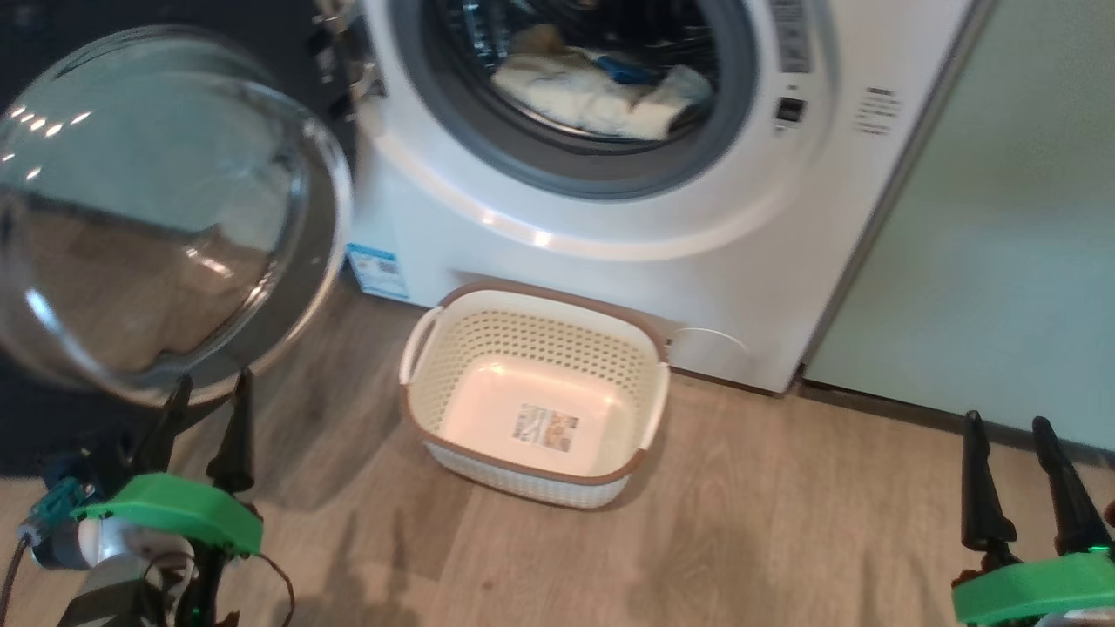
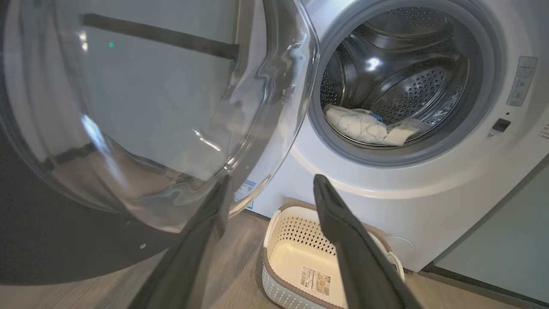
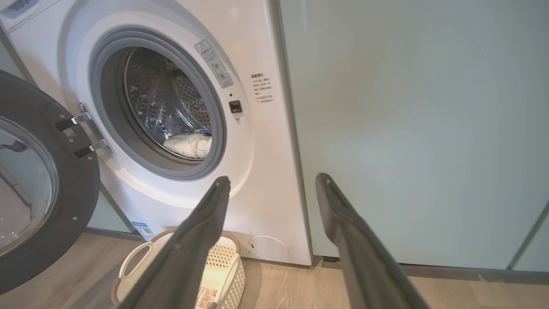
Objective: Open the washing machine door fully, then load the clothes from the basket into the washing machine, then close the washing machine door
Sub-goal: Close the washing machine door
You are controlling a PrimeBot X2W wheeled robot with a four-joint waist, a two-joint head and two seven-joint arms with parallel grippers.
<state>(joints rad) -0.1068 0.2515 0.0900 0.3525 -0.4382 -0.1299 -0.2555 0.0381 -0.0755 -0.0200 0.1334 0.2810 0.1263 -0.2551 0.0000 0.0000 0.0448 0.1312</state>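
**Door wide open, laundry in the drum, both end effectors spread**

Nearest the camera, the left end effector (image 1: pixel 213 376) sits at the lower left with its two dark fingers apart and nothing between them. The tips point up at the lower edge of the washing machine door (image 1: pixel 157 218). They look super close to the glass bulge, but it's honestly impossible to tell if they're touching it. The right end effector (image 1: pixel 1006 420) is over at the lower right, fingers also apart, gripping nothing, hanging over the wood floor (image 1: pixel 784 522) well away from everything else.

A bit further out, the basket (image 1: pixel 523 344) stands upright on the floor, right in front of the washing machine (image 1: pixel 610 279) and just below its opening. Its cream bottom is bare apart from the paper label (image 1: pixel 545 428).

The door is swung out to the robot's left on its hinges (image 3: pixel 81 135), with the clear bowl facing the room. A small blue sticker (image 1: pixel 377 272) shows low on the machine's front, just beside the door's edge.

Further back, past the grey rubber ring (image 1: pixel 557 161), the clothes (image 1: pixel 592 96) lie in a heap at the bottom of the steel drum (image 2: pixel 407 86): pale cream pieces with a bright blue piece (image 1: pixel 623 70) tucked among them. To the machine's right stands the mint green cabinet (image 1: pixel 1002 218).
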